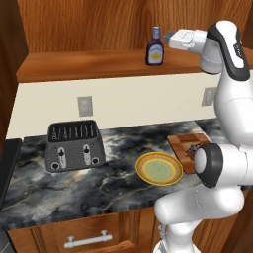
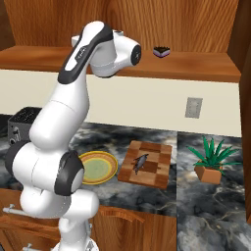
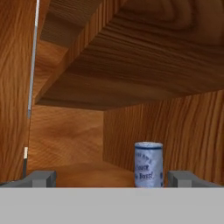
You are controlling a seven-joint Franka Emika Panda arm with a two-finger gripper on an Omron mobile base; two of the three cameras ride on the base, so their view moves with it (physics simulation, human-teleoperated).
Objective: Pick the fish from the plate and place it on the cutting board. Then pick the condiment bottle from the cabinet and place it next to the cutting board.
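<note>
The dark brown condiment bottle (image 1: 155,47) stands upright on the cabinet's open shelf (image 1: 89,62). My gripper (image 1: 169,37) is level with its neck, just to its right, and points at it. In the hand view the bottle's bluish-grey cap (image 3: 148,164) stands ahead between the two fingertips (image 3: 39,178), nearer the right one; the gripper (image 3: 113,180) is open and holds nothing. On the checkered cutting board (image 2: 158,172) lies the small dark fish (image 2: 140,162). The yellow plate (image 2: 112,169) sits left of the board, with nothing on it.
A dark toaster (image 1: 75,145) stands on the marble counter's left. A potted plant (image 2: 211,159) sits right of the board. A small black-and-pink object (image 2: 161,51) rests further along the shelf. The cabinet's wooden back wall and side wall (image 3: 175,127) close in around the bottle.
</note>
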